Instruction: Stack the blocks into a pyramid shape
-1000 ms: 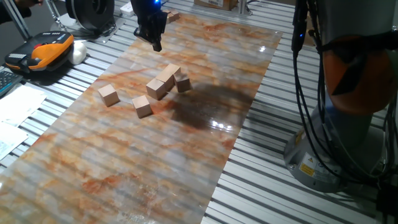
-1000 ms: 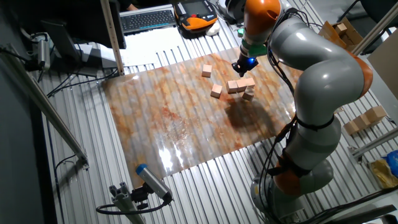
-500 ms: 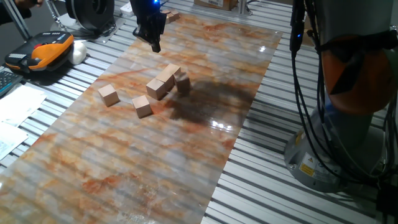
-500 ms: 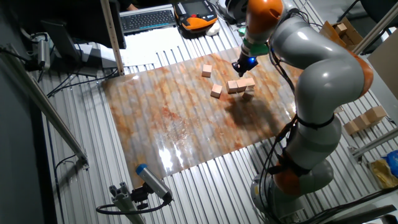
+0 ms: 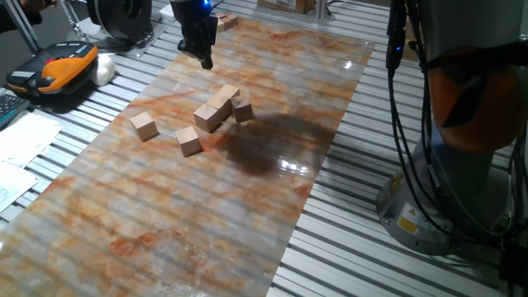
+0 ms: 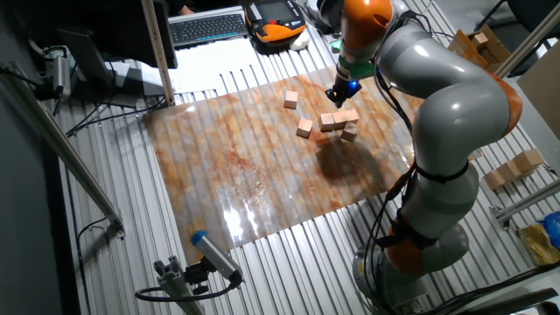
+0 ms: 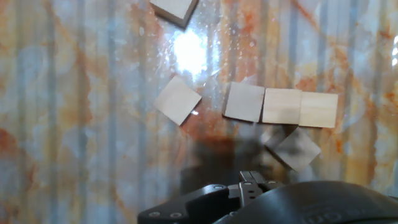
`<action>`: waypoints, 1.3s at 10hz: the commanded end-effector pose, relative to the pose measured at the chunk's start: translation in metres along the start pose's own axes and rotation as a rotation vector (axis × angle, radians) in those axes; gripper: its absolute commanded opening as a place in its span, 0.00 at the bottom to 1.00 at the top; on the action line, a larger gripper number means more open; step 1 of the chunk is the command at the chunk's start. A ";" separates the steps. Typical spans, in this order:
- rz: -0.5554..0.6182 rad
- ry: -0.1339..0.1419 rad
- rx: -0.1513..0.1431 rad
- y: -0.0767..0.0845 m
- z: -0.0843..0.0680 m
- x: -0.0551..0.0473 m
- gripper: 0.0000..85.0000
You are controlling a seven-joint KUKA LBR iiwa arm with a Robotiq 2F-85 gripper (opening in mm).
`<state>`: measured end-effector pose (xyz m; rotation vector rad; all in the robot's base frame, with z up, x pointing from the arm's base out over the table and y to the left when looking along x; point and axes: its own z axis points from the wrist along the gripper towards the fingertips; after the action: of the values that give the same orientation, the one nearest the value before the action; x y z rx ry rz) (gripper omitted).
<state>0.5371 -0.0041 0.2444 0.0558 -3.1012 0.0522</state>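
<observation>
Gripper (image 5: pixel 204 56): dark, two-fingered, pointing down above the far part of the marbled sheet (image 5: pixel 165 206), clear of every block, holding nothing; its fingers are together; they read as one dark tip in both fixed views. Row of three blocks (image 7: pixel 281 105): light tan wooden cubes lying side by side and touching, just nearer the camera than the gripper in one fixed view, where they appear as a short bar (image 5: pixel 216 107). Fourth block (image 7: pixel 294 149): turned at an angle, just beside the row at its right end in the hand view, apparently touching it; in one fixed view it sits at the right of the bar (image 5: pixel 242 109). Fifth block (image 7: pixel 178 99): alone, rotated, near the left end of the row but apart from it; seen at (image 5: pixel 189 140) toward the near left. Sixth block (image 7: pixel 174 9): farther off, partly cut by the top edge of the hand view; seen at (image 5: pixel 144 125), leftmost on the sheet. All six lie flat on the sheet, none stacked. Arm (image 6: pixel 446 105): grey and orange, arching over the right side of the table (image 6: pixel 289 262). Surroundings: a slatted metal table; a keyboard (image 6: pixel 207 26) and an orange-and-black handset (image 5: pixel 62 70) off the sheet; further wooden blocks (image 6: pixel 514 168) to the right, off the sheet.
</observation>
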 end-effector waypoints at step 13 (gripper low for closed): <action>0.037 -0.069 -0.010 -0.011 0.031 0.000 0.00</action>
<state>0.5364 -0.0168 0.2118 0.0005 -3.1709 0.0294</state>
